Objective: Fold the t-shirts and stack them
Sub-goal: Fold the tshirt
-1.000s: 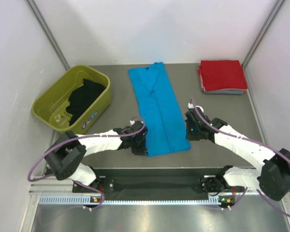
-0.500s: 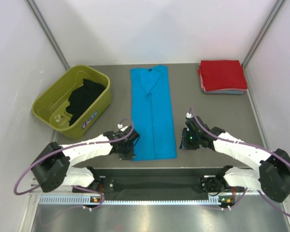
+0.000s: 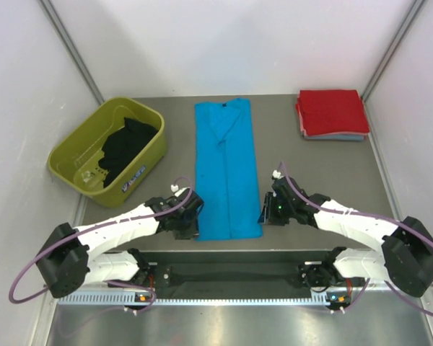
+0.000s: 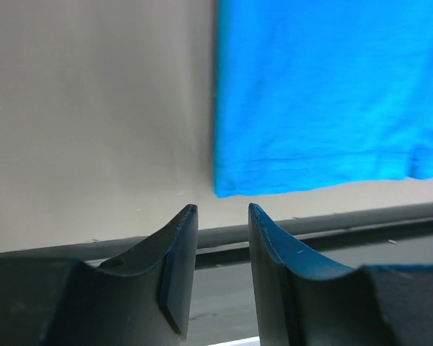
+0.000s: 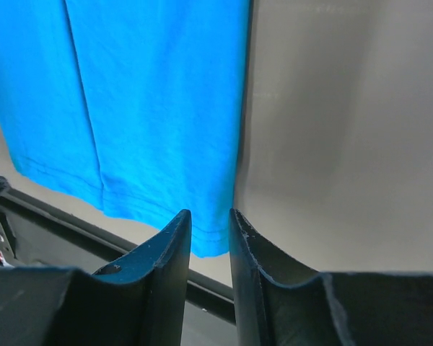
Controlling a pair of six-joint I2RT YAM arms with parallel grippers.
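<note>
Tub [image 3: 146,157] holds crumpled black t-shirt [image 3: 126,144].

Gripper [image 4: 222,209] low in frame, dark fingers parted by a narrow gap, nothing between. Just beyond the tips, the near left corner of the blue shirt [image 4: 325,94], flat on the grey table [image 4: 94,122], stitched hem nearest. Dark table edge [image 4: 361,220] below the hem.

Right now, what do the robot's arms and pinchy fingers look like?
The left arm and right arm are white tubes with chunky black joints. A thin purple cable loops along each. The left gripper and right gripper are black, each with two curved, pointed dark fingers. A tiny green light glows by the right gripper.
</note>
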